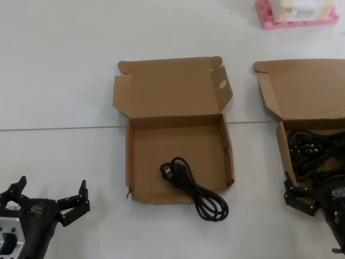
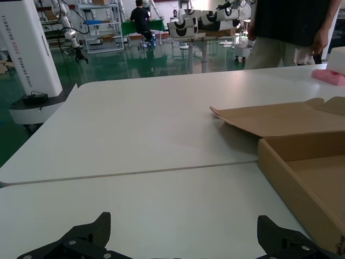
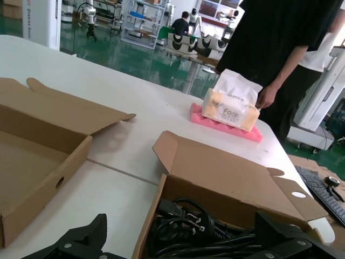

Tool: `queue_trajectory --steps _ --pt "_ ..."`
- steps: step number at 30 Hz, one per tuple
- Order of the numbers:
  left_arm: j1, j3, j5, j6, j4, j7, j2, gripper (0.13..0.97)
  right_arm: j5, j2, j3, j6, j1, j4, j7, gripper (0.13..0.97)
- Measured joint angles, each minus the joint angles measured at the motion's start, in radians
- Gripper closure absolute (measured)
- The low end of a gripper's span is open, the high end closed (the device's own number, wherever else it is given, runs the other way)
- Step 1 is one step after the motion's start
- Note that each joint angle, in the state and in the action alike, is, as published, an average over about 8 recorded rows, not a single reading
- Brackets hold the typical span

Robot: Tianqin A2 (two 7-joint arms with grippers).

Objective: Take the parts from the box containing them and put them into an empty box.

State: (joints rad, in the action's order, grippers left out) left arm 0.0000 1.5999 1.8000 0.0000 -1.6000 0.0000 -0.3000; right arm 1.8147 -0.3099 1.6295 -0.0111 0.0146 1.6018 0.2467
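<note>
1. A white table (image 1: 64, 65) carries 2 shallow cardboard boxes, both with their lids thrown back toward the far side.
2. The middle box (image 1: 175, 148) has a round hole in its right lid flap. 1 coiled black cord (image 1: 194, 189) lies across its near edge, plug end inside, the rest of the loop hanging out onto the table.
3. The right-hand box (image 1: 312, 108), cut off by the edge of the head view, holds a tangle of black cords (image 1: 312, 154) with moulded plugs.
4. The right gripper (image 1: 299, 197) sits at the near left corner of that box, fingers spread apart, nothing between them.
5. The left gripper (image 1: 48, 197) rests low at the near left of the table, well apart from the middle box, fingers spread wide and empty.
6. At the far right, a tissue pack (image 3: 230, 105) stands on a pink foam tray (image 1: 296, 21).
</note>
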Motion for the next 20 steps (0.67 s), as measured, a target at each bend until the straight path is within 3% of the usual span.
queue_trajectory --steps 20 --pt "0.000 0.000 0.000 0.000 0.000 0.000 0.000 0.132 0.000 0.000 0.000 0.000 0.000 0.000 0.000 0.129"
